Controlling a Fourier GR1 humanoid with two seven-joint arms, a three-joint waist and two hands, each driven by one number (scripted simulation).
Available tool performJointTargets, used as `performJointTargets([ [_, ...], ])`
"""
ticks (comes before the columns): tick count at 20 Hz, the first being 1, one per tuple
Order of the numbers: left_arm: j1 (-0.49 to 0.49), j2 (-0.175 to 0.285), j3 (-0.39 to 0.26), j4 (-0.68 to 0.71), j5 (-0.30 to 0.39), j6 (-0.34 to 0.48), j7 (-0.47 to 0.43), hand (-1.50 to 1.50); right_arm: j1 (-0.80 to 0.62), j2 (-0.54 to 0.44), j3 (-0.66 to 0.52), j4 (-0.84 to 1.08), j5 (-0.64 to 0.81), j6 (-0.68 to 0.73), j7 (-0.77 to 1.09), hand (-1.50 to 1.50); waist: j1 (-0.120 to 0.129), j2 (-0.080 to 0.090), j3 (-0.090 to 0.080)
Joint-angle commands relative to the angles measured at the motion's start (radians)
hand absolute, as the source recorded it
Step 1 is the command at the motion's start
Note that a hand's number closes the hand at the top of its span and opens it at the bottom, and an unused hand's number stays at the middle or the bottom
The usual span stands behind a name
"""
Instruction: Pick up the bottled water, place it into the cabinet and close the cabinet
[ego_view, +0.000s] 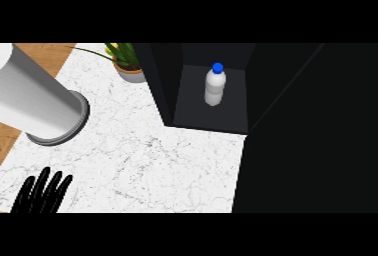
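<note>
My left hand (44, 194) at counter's (148, 150) near-left corner, fingers straight, pointing up, holding nothing. Bottled water (214, 86) upright inside open cabinet (164, 85) by counter's far edge, well apart from hand, beyond and rightward.

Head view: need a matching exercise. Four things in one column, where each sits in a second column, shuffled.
Things:
1. bottled water
2. potted plant
3. left hand
4. grey cylinder

Places:
A. lower left corner, fingers up, open
B. upright inside the cabinet
C. left edge, over the counter
D. on the counter, just left of the cabinet

Pairs: 1-B, 2-D, 3-A, 4-C
</note>
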Motion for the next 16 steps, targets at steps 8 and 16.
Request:
performJointTargets([
  [8, 0.018, 0.092, 0.059, -0.014, 0.028, -0.103, -0.015, -1.50, -0.364, 0.009, 0.101, -0.026, 0.012, 0.116, 0.287, 1.50, 0.064, 0.020, -0.006],
  [16, 0.025, 0.123, 0.087, 0.015, 0.033, -0.162, -0.035, -1.50, -0.513, 0.142, 0.105, 0.069, -0.085, 0.077, 0.409, 1.50, 0.087, 0.031, -0.008],
])
